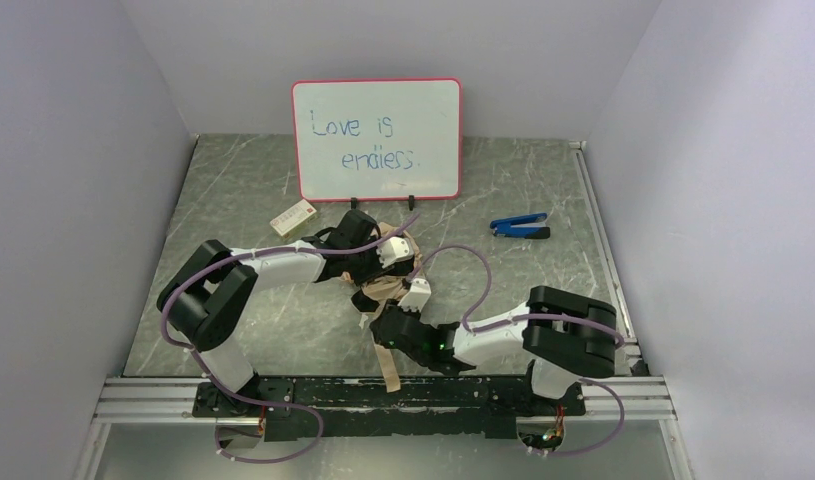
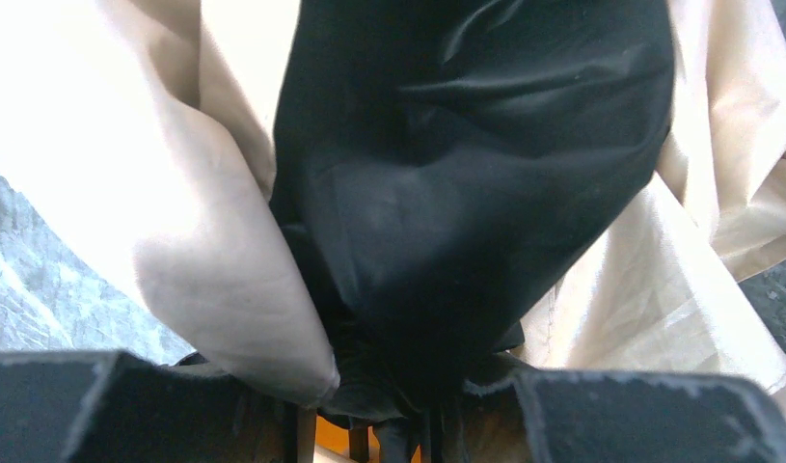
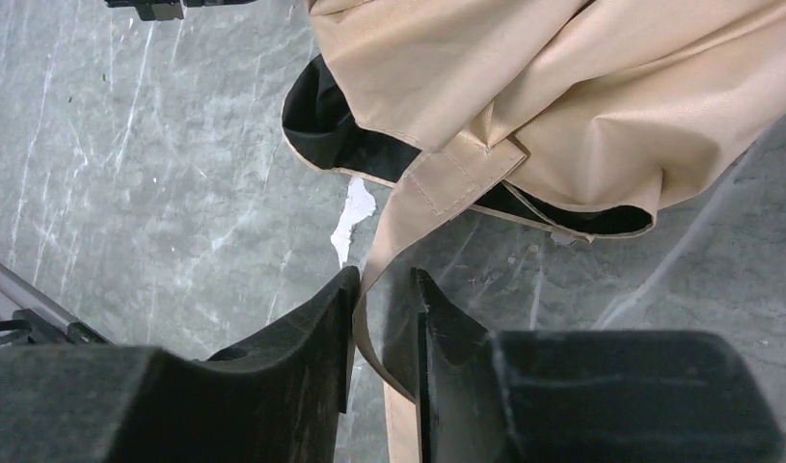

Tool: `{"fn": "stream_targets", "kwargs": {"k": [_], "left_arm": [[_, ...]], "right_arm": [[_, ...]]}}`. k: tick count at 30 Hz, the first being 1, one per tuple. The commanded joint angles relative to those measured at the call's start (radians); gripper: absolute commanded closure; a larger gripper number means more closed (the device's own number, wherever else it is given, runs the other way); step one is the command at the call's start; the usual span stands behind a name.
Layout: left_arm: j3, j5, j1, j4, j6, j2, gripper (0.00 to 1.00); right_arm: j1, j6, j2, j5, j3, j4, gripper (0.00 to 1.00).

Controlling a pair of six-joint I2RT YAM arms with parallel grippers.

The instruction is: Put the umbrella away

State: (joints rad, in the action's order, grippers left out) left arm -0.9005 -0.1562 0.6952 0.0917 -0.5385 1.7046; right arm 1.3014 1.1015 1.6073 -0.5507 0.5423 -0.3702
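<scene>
Partly stowed: umbrella [image 1: 388, 288], a loose bundle at table [image 1: 263, 200] centre, clamped by left gripper [image 2: 408, 391]; right gripper [image 3: 384, 289] jaws narrow about its strap [image 3: 447, 183] trailing toward 6 o'clock, hold uncertain; wrapping remains.

A pink-framed whiteboard [image 1: 376, 140] stands upright at the back of the grey marbled table [image 1: 243, 180] on small black feet, with "Love is endless." handwritten on it in blue. Just in front of its lower left corner lies a small white-and-red box [image 1: 293, 217], set at an angle. In front of the whiteboard's right edge and off to the right, a blue-and-black clip tool [image 1: 520, 226] lies flat.
</scene>
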Motion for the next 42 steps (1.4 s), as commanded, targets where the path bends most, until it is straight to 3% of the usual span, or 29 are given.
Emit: {"fn": "stream_targets", "kwargs": {"k": [1, 9, 28, 36, 42], "left_arm": [[0.028, 0.087, -0.014, 0.031, -0.019, 0.050, 0.95], [0.008, 0.087, -0.015, 0.013, 0.005, 0.080, 0.95], [-0.025, 0.186, 0.005, -0.151, -0.049, 0.124, 0.95], [-0.039, 0.221, 0.017, -0.221, -0.074, 0.172, 0.95], [-0.026, 0.260, 0.017, -0.281, -0.082, 0.183, 0.95]], "right_arm": [[-0.005, 0.027, 0.000, -0.016, -0.020, 0.006, 0.73], [-0.005, 0.038, -0.128, 0.099, -0.157, -0.041, 1.00], [-0.021, -0.066, -0.362, 0.339, -0.282, -0.010, 1.00], [-0.042, -0.164, -0.427, 0.496, -0.318, -0.116, 1.00], [-0.041, -0.172, -0.454, 0.524, -0.303, -0.106, 1.00]]}}
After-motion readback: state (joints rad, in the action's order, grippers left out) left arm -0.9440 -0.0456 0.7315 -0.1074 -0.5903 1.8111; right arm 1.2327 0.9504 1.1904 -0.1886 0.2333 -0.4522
